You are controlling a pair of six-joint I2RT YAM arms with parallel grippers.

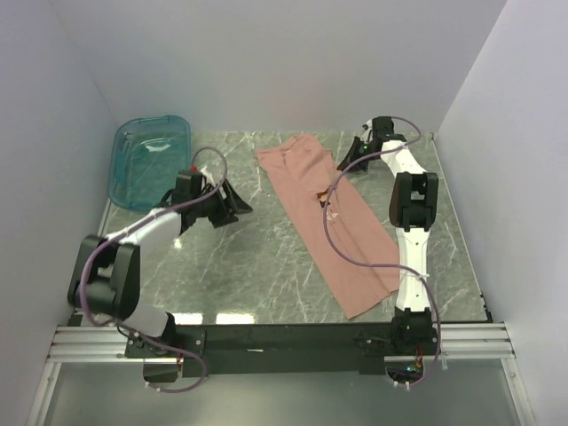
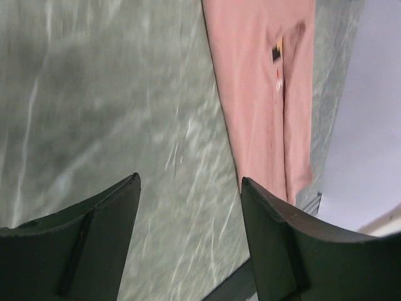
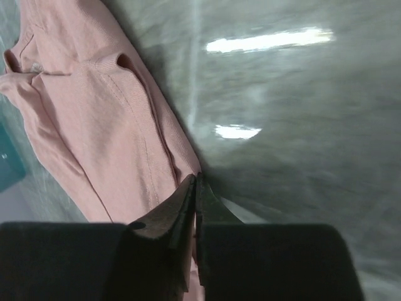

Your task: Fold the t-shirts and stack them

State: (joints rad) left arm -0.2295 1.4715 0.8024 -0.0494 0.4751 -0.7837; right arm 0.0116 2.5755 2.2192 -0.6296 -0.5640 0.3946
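1. Seen from above, a dusty-pink short-sleeved cotton t-shirt (image 1: 302, 191), folded lengthwise into a long strip, lies across the right half of the green marble-patterned table (image 1: 266, 266), running from the table's far middle towards its near right corner. A small printed figure shows mid-strip, but its lettering is too small to read. A translucent teal plastic bin (image 1: 124, 182) sits at the table's far left corner. The left gripper (image 1: 236, 211) is over the table's left half, well apart from the shirt. The right gripper (image 1: 346, 162) is at the table's far right, at the shirt's right edge.

2. The left wrist camera shows two dark fingers (image 2: 94, 238) spread wide over bare table with nothing between them. The pink strip lies beyond them towards the table's right edge. Its small dark-and-orange chest print is blurred and unreadable.

3. The right wrist camera shows the fingers (image 3: 163, 232) pressed together at the shirt's edge, with a sliver of pink fabric caught between them. The ribbed collar lies further up the table. No label writing can be made out.
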